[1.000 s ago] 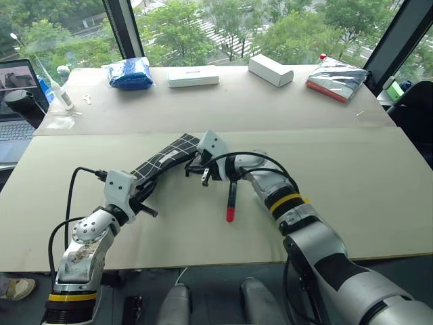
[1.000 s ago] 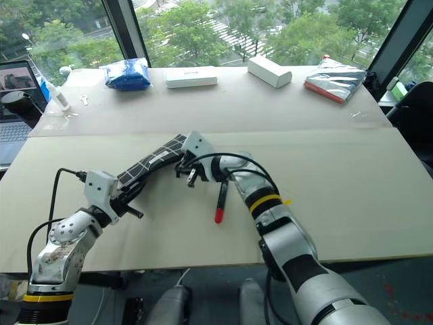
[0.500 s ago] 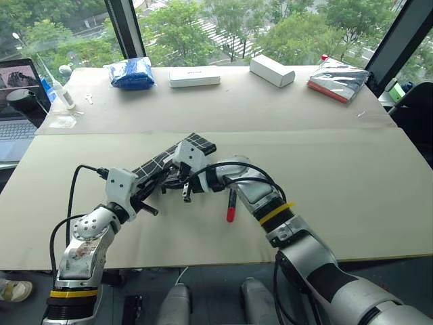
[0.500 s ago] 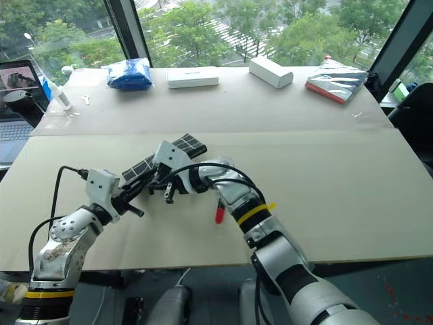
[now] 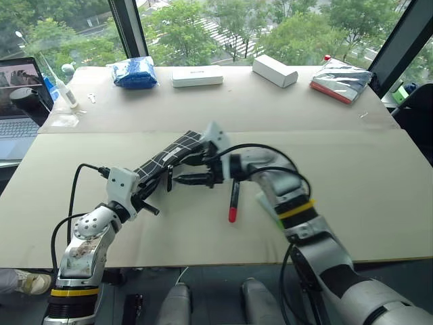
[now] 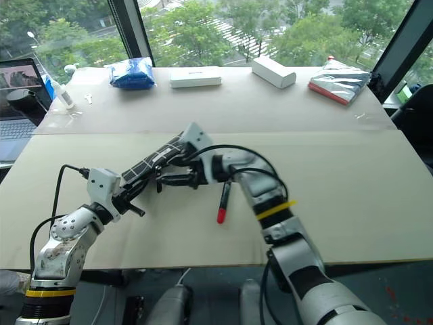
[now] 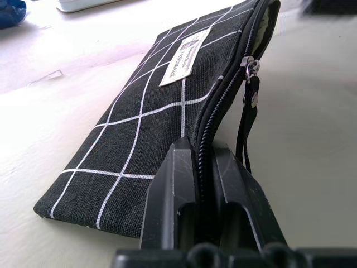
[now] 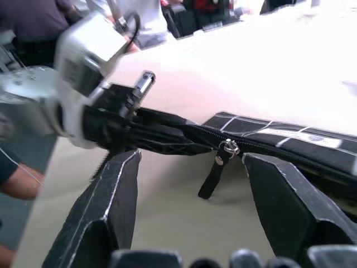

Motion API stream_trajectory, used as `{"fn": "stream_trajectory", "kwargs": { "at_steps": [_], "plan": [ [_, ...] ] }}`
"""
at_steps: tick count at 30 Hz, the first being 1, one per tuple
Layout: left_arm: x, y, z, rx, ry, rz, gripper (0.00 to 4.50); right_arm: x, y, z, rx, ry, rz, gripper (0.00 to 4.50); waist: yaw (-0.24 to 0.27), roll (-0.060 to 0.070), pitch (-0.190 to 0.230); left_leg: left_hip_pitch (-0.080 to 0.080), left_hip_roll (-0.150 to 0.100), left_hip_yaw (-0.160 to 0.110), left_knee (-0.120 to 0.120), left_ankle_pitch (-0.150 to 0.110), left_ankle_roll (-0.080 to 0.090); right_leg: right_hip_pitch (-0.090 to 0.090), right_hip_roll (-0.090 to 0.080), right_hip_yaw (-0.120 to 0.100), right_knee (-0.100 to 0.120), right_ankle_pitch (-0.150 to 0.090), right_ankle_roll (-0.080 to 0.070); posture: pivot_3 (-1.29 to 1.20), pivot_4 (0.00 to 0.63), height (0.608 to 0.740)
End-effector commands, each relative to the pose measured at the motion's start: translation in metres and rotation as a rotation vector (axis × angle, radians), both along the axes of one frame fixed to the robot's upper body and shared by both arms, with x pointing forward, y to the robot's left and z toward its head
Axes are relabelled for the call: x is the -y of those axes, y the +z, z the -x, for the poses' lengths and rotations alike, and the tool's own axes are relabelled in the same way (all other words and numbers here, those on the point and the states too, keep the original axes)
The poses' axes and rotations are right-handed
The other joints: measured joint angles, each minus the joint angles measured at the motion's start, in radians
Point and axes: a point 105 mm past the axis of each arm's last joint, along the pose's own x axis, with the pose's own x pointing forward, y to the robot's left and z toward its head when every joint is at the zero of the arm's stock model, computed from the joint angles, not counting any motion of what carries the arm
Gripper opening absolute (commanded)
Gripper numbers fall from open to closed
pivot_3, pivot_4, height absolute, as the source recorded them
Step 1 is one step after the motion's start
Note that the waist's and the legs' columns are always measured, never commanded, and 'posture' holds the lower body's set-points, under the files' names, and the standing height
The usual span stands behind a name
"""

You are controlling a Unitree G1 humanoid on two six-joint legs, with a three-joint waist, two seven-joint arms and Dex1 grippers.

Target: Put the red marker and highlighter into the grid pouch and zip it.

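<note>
Black grid pouch (image 5: 172, 157) is held off the table (image 5: 352, 183) at its near end by the left gripper (image 7: 203, 167), fingers pinched on the zipper edge. Right gripper (image 5: 183, 177) hangs beside the pouch, fingers spread around nothing, the pull cord (image 8: 215, 176) dangling between them. Red marker (image 5: 233, 200) lies on the table just beside

Grid pouch (image 7: 167, 100): black w/ white grid lines, white label, black zip cord. Red marker (image 5: 233, 200): black barrel, red end. Worktop (image 5: 365, 176): beige. Jaws: black.
</note>
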Motion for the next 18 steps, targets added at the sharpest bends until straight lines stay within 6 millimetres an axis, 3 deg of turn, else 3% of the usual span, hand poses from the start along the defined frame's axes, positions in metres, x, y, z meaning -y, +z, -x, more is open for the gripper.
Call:
{"fn": "stream_trajectory", "kwargs": {
  "at_steps": [1,8,11,18],
  "plan": [
    [0.0,0.008,0.001,0.035,0.0,0.005,0.0,0.045,0.008,0.024,0.095,-0.019,0.035,3.2,0.001,0.0,0.0,0.0,0.0,0.0,0.0,0.0,0.0,0.0,0.0,0.0,0.0,0.0,0.0,0.0,0.15,0.74],
    [-0.001,0.006,0.0,0.027,-0.003,0.034,0.0,0.158,-0.041,0.018,0.1,-0.483,0.322,3.2,0.011,-0.001,0.0,0.0,0.0,0.0,0.001,0.0,0.0,0.002,0.0,0.0,-0.002,0.0,0.0,0.0,0.15,0.74],
    [0.005,0.006,-0.003,0.024,-0.019,0.043,0.0,0.173,-0.053,0.02,0.073,-0.567,0.359,3.2,0.011,-0.001,0.0,0.001,0.0,0.0,0.001,0.0,0.0,0.003,0.0,0.0,-0.002,0.0,0.0,0.0,0.15,0.74],
    [0.008,0.005,-0.013,0.021,-0.041,0.05,0.0,0.173,-0.076,0.025,-0.059,-0.644,0.366,3.2,0.017,-0.001,0.0,0.001,0.0,0.0,0.004,0.0,0.0,0.004,0.0,0.0,-0.003,0.0,0.0,0.0,0.15,0.74]
  ]
}}
